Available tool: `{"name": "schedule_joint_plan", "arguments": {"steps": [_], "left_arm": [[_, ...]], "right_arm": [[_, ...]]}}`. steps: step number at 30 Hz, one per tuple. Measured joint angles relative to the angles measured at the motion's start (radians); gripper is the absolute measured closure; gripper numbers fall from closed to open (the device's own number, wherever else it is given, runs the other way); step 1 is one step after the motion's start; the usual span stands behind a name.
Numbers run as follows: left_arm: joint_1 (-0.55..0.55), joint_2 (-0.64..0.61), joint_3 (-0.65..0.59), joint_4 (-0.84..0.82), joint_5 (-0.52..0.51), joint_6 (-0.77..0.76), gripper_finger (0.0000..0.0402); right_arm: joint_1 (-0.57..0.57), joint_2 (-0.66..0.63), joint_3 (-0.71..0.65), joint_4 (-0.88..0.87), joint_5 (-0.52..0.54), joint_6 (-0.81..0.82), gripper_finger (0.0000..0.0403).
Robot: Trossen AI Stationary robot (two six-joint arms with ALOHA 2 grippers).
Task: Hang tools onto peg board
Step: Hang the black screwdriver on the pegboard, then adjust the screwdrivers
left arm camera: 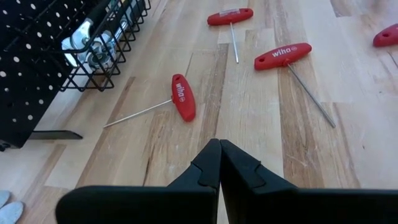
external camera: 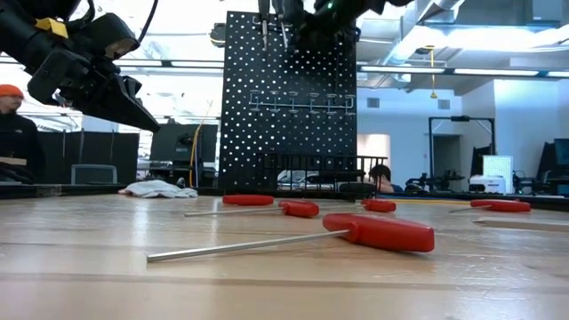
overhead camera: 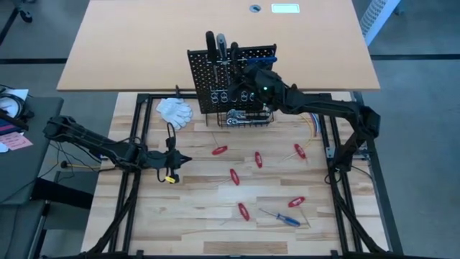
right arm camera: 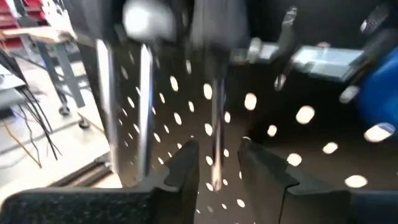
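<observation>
The peg board, a black perforated metal panel, stands upright at the far middle of the pale wood-plank table, screwdrivers poking above its top edge. Red T-handled tools with thin steel shafts lie scattered nearer. The left pincer hovers at near left, tips pressed together, empty. The right pincer is up against the board, parted around a slim steel shaft without gripping it. The high view and the left wrist view show chrome sockets in the wire basket.
</observation>
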Motion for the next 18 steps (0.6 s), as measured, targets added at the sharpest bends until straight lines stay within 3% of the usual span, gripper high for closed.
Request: {"name": "schedule_joint_plan", "arguments": {"steps": [8,18], "left_arm": [[0.000,0.000,0.000,0.001,0.002,0.000,0.0401],[0.000,0.000,0.000,0.001,0.003,0.000,0.0402]], "right_arm": [[0.031,-0.019,-0.001,-0.034,0.002,-0.074,0.0269],[0.086,-0.097,0.000,-0.257,0.007,-0.101,0.0274]]}}
